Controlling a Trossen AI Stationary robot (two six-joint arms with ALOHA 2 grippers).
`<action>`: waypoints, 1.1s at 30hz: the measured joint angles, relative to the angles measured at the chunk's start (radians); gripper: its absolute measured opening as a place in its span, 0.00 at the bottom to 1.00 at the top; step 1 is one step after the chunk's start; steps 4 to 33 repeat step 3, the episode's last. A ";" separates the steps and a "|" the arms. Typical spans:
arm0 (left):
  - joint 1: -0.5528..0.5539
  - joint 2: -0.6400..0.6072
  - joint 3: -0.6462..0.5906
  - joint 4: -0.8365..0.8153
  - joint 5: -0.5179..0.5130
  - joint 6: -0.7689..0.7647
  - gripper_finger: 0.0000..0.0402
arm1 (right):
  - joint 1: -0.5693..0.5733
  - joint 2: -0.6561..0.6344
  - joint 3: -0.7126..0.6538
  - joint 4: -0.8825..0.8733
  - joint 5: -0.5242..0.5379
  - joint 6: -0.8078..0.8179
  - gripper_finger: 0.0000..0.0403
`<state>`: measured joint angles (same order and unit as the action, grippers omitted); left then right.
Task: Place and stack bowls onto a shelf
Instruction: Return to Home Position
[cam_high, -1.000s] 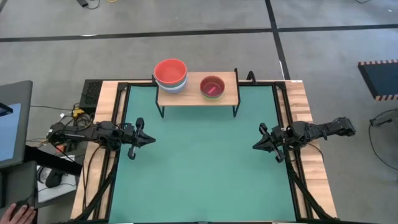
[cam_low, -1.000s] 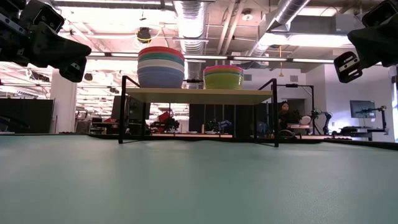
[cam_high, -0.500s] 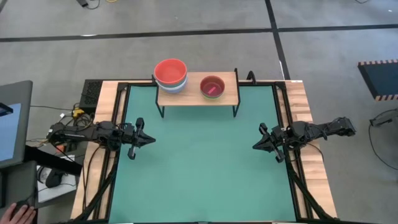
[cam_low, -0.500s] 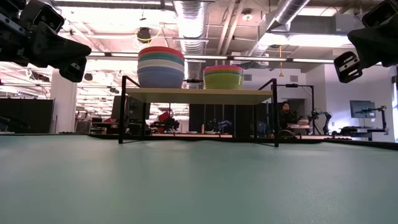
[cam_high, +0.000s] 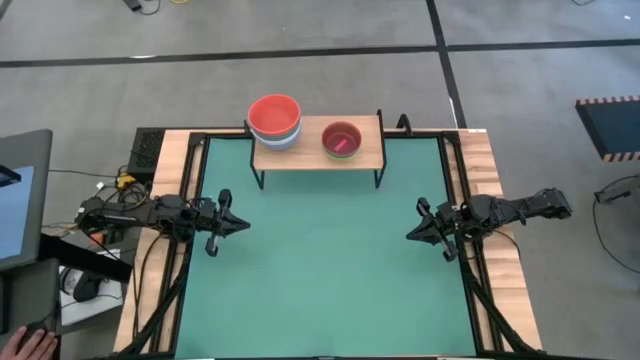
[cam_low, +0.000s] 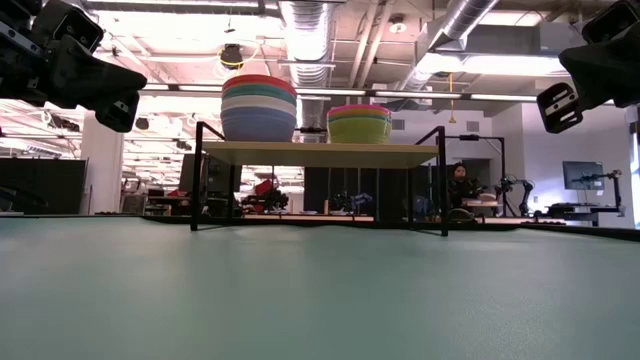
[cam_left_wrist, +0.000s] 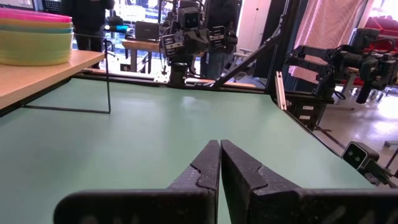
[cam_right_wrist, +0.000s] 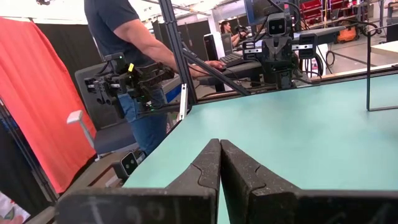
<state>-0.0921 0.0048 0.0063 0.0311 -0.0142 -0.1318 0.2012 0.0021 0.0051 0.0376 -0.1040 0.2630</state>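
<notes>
The wooden shelf (cam_high: 372, 150) stands on thin black legs at the far edge of the green mat. On its left part sits a stack of larger bowls (cam_high: 274, 120) with the red one on top; the low view shows the stack (cam_low: 259, 108). On its right part sits a stack of smaller bowls (cam_high: 341, 139), magenta on top, yellow-green at the bottom (cam_low: 359, 125). My left gripper (cam_high: 243, 224) hovers shut at the mat's left edge, and my right gripper (cam_high: 410, 235) hovers shut at the right edge. Both are above the mat, holding nothing.
The green mat (cam_high: 320, 270) lies between the two arms. A wooden table frame (cam_high: 495, 170) borders it. A person stands beyond the table's left side in the right wrist view (cam_right_wrist: 134, 56). A hand (cam_high: 30, 345) shows at the high view's lower left corner.
</notes>
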 joint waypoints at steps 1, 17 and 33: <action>0.000 0.000 0.000 0.000 0.000 0.000 0.00 | 0.000 0.000 0.000 0.000 0.000 0.000 0.10; 0.000 0.000 0.000 0.000 0.000 0.000 0.00 | 0.000 0.000 0.000 0.000 0.000 0.000 0.10; 0.000 0.000 0.000 0.000 0.000 0.000 0.00 | 0.000 0.000 0.000 0.000 0.000 0.000 0.10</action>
